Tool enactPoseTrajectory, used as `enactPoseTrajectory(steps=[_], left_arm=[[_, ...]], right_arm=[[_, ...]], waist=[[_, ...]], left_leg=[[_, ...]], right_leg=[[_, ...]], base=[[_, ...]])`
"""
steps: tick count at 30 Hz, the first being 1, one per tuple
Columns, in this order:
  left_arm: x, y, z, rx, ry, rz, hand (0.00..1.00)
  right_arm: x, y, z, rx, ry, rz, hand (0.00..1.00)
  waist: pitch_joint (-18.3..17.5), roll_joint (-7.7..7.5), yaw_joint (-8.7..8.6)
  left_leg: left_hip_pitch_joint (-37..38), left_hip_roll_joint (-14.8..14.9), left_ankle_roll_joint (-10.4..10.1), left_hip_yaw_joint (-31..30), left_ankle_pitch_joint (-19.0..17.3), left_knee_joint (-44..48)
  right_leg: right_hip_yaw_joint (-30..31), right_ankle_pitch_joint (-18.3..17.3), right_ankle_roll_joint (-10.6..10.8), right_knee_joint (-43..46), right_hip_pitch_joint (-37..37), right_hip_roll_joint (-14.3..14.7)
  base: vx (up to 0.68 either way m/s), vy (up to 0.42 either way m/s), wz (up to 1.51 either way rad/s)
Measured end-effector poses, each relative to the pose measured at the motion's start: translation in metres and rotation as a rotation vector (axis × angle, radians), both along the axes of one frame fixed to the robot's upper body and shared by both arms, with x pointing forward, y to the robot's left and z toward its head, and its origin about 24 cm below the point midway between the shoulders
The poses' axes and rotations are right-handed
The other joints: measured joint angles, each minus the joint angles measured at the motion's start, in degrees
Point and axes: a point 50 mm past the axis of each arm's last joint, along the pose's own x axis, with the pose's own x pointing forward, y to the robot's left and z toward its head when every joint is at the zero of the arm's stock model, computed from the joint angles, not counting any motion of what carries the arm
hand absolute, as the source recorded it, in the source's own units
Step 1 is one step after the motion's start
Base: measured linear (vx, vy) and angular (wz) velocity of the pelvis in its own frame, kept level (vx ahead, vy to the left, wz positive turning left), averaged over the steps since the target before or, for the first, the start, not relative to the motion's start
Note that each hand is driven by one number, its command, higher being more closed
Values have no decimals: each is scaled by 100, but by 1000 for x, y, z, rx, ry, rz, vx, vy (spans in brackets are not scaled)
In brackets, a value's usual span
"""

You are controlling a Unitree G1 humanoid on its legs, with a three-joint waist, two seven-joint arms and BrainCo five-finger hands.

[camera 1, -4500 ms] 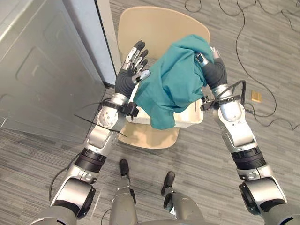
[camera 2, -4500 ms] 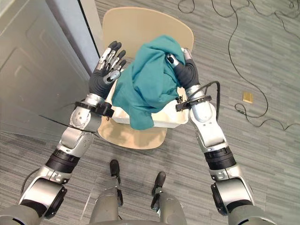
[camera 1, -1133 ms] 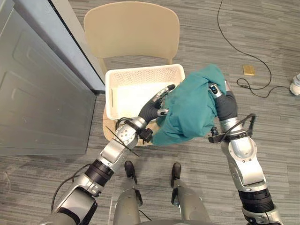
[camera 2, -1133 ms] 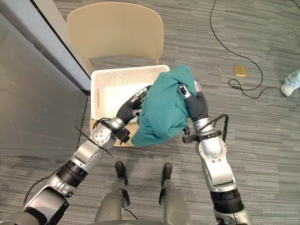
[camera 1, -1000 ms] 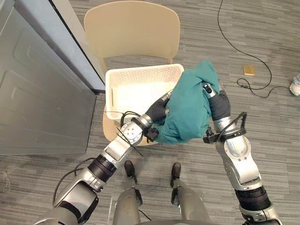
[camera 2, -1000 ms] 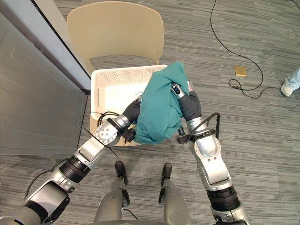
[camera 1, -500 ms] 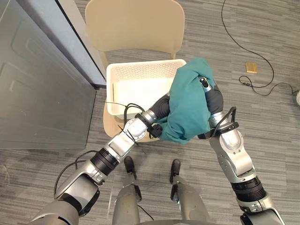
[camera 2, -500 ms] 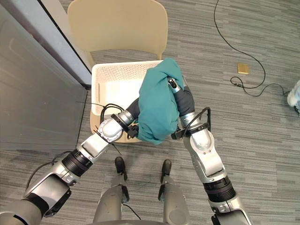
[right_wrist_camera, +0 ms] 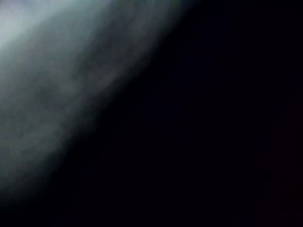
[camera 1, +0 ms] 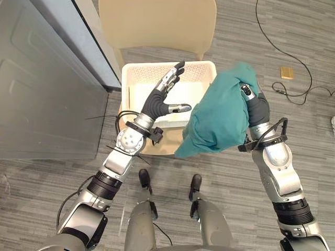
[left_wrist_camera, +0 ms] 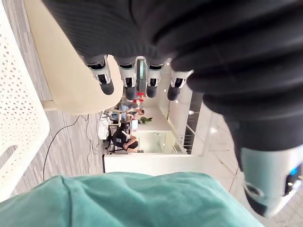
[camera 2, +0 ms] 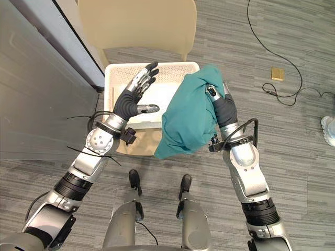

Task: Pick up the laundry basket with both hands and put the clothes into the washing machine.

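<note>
Chair (camera 1: 157, 23) bears basket (camera 1: 125, 89); right hand (camera 1: 257, 109) grips teal cloth (camera 1: 222, 115).

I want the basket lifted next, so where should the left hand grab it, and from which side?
Probably the handle slot in the basket's left end wall, from the robot's left. The basket sits level on the chair, that wall is bare, and the open left hand is above it. The cloth hides the right end.
</note>
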Motion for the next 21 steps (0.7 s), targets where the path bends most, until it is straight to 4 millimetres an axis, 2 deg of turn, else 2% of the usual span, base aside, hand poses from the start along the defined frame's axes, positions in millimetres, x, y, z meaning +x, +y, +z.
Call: enactPoseTrajectory(steps=[6,10,15,21], left_arm=[[-5,3,-2,-20,-4,10,0],[-7,-2,-5,16,-2,-18,0],[-12,-24,-8,263,-99,-55,0],[-3,-31,-9,449,-168,-28,0]], right_arm=[[0,0,1,0,-5,0,100],[1,4,6,-2,-23,15,100],[2,20,9,-21,-33,95,100],[1,35,16,-14,-52,165,100]], waist=[[1,0,-5],[43,2,-4],[117,0,-3],[128,0,-5]], left_leg=[[-58,2,7,12,-4,29],[-86,7,44,19,-66,148],[-159,10,46,19,-65,199],[-183,10,47,8,-63,215]], right_leg=[[35,0,0,45,-87,-3],[67,-1,0,76,-86,-14],[88,3,-3,96,-147,-18],[85,10,-9,114,-169,-18]], base=[[6,-3,-2],[-1,-2,-1],[0,0,0],[0,0,0]])
